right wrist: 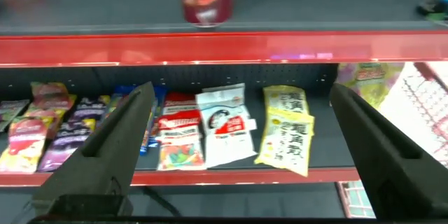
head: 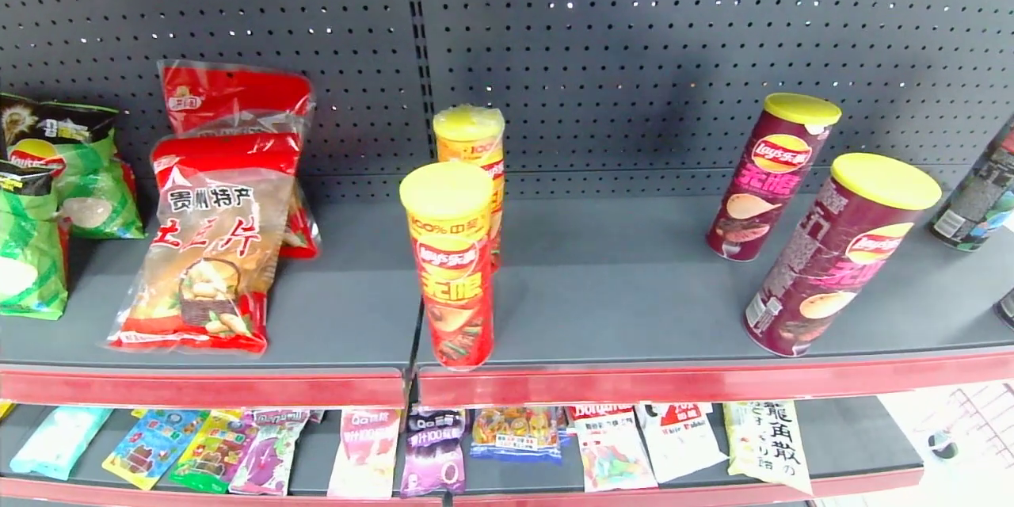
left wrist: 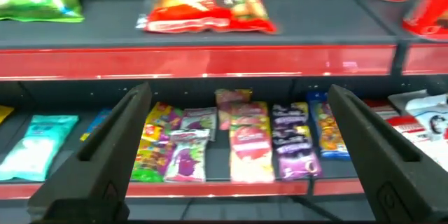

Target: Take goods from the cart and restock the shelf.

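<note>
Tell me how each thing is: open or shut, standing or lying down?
Left gripper: open, empty.
Right gripper: open, empty.
Red cans: standing, lids on.
Purple cans: standing, lids on.
Red bags: sealed, one overlapping the other.
Green bags: sealed, propped up.
Lower-shelf packets: sealed, standing upright.

A perforated back panel (head: 634, 55) stands behind; pale floor (head: 966, 487) shows lower right.

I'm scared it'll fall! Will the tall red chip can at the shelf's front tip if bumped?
Probably: the red chip can stands tall and narrow, near the front edge of the shelf. Being round, it would likely roll once down.
</note>
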Motion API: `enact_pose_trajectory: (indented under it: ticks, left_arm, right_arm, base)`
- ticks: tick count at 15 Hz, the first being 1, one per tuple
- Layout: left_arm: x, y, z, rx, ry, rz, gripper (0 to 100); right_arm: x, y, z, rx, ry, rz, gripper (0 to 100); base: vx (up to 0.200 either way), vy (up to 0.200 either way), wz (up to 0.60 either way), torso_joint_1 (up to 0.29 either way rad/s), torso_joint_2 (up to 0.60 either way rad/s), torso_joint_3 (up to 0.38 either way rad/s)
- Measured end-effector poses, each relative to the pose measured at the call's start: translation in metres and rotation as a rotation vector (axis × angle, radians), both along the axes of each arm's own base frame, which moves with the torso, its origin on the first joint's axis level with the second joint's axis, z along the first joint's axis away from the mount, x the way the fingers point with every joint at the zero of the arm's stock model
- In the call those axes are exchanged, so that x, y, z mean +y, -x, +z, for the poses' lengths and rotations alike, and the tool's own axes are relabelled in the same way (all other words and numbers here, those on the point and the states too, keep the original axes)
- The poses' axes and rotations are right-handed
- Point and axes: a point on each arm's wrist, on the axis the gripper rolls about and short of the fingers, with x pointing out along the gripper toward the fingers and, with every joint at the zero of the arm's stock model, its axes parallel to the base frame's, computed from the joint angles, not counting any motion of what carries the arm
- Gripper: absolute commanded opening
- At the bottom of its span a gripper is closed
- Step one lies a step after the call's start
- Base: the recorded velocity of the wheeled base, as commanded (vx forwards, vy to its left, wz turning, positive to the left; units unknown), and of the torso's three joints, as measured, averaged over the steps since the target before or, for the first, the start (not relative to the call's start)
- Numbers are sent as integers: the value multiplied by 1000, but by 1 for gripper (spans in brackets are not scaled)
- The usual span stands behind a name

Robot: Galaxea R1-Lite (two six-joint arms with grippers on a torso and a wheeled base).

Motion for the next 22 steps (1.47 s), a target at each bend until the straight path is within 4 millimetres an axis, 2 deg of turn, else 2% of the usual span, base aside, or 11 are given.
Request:
enact_pose_trajectory:
  ticks: [17,22]
  left_arm:
    - [0,0,0,0,0,0,100]
    - [0,0,0,0,1,0,100]
  right_arm:
    - [0,0,0,-1,-1,0,100]
    - [0,0,0,-1,-2,-2,100]
  base:
    - [0,-200,0,2,3,3]
    - [0,0,0,0,0,0]
